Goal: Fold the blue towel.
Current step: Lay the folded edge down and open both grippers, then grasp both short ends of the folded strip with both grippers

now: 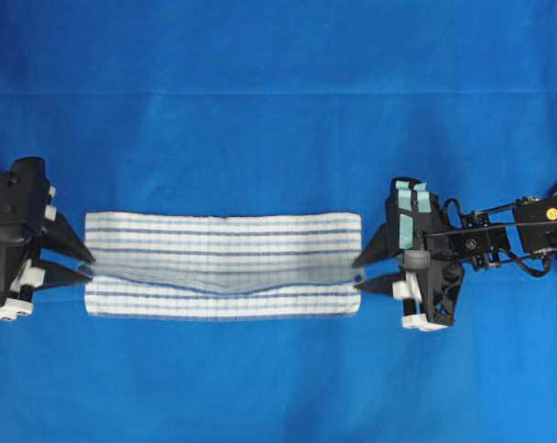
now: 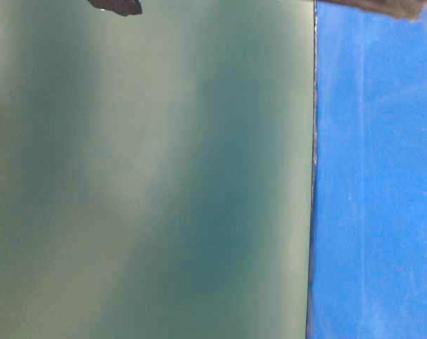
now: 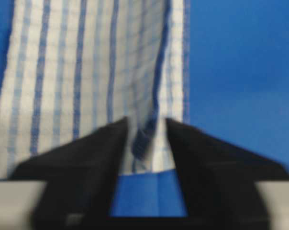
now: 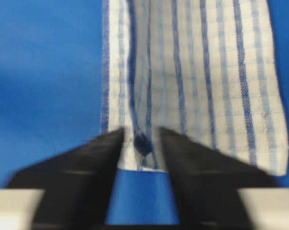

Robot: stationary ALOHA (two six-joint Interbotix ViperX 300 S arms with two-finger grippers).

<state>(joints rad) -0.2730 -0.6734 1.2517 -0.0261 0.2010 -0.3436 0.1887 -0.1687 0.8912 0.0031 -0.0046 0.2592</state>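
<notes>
Blue-striped white towel lies as a long creased band, both jaws spread at its ends

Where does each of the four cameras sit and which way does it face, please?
Overhead: above, looking straight down at the blue-striped white towel; left gripper and right gripper at its ends.
Table-level: low, facing a green panel; only dark bits at the top edge.
Left wrist: behind its open jaws, along the towel.
Right wrist: likewise, from the opposite end.
Both wrist views share the towel's raised fold.
</notes>
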